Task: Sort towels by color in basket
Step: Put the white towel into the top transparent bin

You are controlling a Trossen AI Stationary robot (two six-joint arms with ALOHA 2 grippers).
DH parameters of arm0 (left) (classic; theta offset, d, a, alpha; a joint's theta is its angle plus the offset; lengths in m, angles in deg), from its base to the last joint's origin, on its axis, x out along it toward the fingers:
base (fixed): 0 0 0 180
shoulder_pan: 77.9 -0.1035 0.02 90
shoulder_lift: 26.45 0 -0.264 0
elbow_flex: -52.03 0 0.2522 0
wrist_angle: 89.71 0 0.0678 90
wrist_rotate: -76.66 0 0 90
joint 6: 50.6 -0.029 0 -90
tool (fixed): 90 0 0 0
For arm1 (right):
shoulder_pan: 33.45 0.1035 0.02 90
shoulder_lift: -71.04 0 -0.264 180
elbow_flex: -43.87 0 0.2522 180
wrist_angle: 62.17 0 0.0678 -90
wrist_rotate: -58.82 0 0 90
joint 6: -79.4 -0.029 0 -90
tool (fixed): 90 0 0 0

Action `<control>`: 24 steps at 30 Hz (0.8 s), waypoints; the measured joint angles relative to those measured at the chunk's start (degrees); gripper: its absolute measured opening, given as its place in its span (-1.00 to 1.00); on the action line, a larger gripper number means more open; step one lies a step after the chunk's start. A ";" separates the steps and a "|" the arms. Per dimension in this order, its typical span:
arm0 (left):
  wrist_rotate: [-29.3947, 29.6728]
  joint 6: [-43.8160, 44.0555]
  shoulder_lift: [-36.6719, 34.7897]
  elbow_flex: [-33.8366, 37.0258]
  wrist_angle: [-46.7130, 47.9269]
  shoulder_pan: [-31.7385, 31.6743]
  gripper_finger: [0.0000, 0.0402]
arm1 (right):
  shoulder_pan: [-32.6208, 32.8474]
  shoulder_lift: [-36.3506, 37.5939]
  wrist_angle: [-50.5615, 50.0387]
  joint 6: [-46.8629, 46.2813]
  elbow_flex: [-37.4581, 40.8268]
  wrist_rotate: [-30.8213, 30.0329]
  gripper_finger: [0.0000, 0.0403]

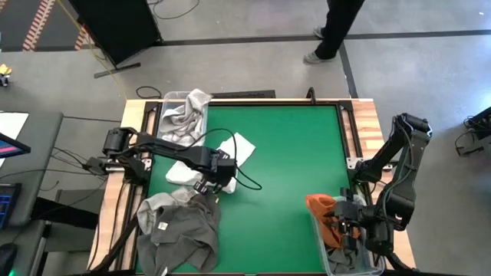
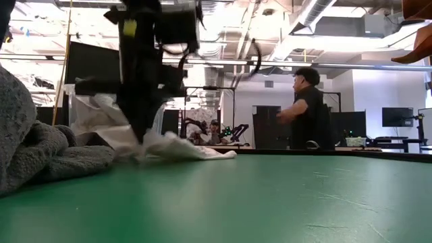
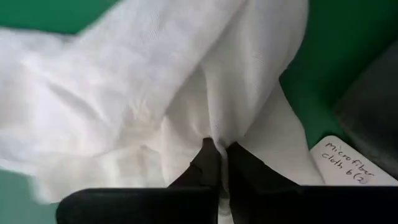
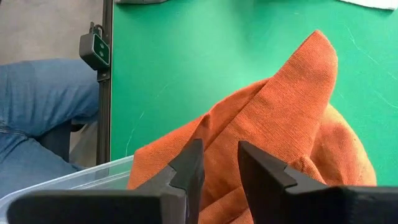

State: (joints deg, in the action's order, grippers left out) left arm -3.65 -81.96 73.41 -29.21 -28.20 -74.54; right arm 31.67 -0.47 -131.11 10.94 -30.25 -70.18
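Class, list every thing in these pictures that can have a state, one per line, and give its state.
Left gripper: shut on the white cloth towel, low on the green table.
Right gripper: jaws slightly apart, holding the rust orange towel.
Rust orange towel: draped over the clear plastic bin's rim.
Dark grey towels: heaped, untouched.

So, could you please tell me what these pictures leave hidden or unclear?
- High view: the left gripper covers its pinch on the white towel.
- High view: the right gripper and arm cover most of the clear bin under the orange towel.
- Left wrist view: the written tag is cut off by the picture's edge.
- Low view: the grey towel blocks the table behind it.
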 joint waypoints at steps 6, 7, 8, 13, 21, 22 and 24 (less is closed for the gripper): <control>6.34 -1.93 -3.18 -7.56 3.61 2.65 -0.99 | 0.00 0.00 0.03 -0.02 0.00 0.00 -0.36; 8.11 -2.21 -3.96 -8.82 4.38 2.88 -0.99 | 0.00 0.00 0.10 -0.02 0.00 0.00 -0.36; 9.79 -2.38 -4.78 -10.11 5.24 3.06 -0.99 | 0.00 0.00 0.19 -0.02 0.00 0.00 -0.36; 14.89 -1.60 -10.55 -15.38 7.75 2.93 -1.00 | 0.00 0.00 0.42 -0.02 0.00 -0.02 -0.36; 6.56 6.75 -19.02 -17.34 9.57 3.06 -1.00 | 0.08 -1.03 0.33 0.54 0.01 -0.02 -0.36; 5.40 7.63 -19.27 -17.34 9.97 3.20 -1.00 | 0.08 -1.32 0.36 0.88 0.02 -0.03 -0.36; 5.01 8.54 -19.32 -17.34 10.80 4.16 -1.00 | 0.07 -1.89 0.33 1.12 0.02 -0.04 -0.36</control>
State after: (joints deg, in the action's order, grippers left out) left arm 1.36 -73.42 54.09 -46.55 -17.41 -70.38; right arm 31.74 -2.36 -130.77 12.05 -30.23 -70.23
